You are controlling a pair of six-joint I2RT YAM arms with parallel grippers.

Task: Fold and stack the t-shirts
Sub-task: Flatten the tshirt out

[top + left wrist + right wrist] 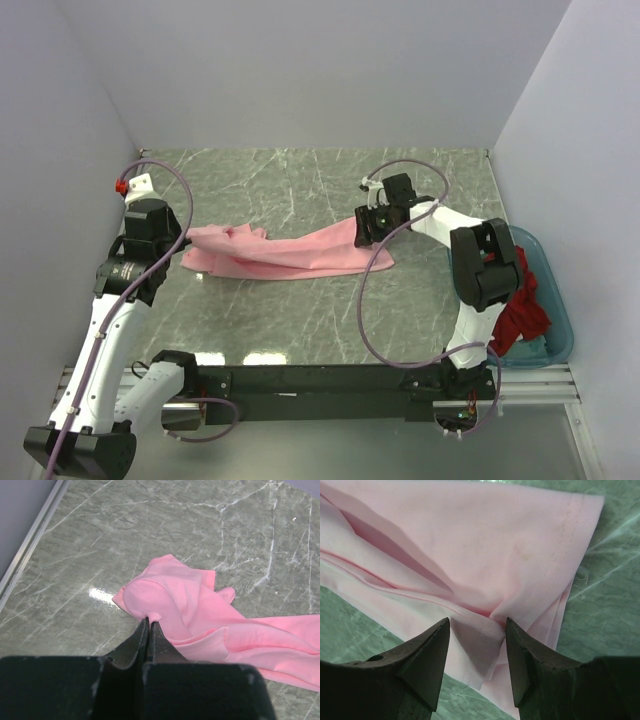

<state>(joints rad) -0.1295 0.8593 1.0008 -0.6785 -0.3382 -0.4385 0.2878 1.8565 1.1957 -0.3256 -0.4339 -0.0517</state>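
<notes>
The light pink t-shirt [285, 252] lies stretched in a rumpled band across the middle of the marble table. My left gripper [180, 247] is shut on its left end; in the left wrist view the pink t-shirt [190, 605] has a small fold pinched between the closed fingertips [148, 621]. My right gripper [366, 228] is open over the shirt's right end; in the right wrist view its fingers [435, 645] straddle a raised fold of the pink t-shirt [485, 555]. The bright red t-shirt [522, 310] lies inside the tub at the right.
The teal plastic tub [553, 300] stands at the table's right edge beside the right arm. White walls close in the table on the left, back and right. The table's metal edge [30, 540] runs along the left.
</notes>
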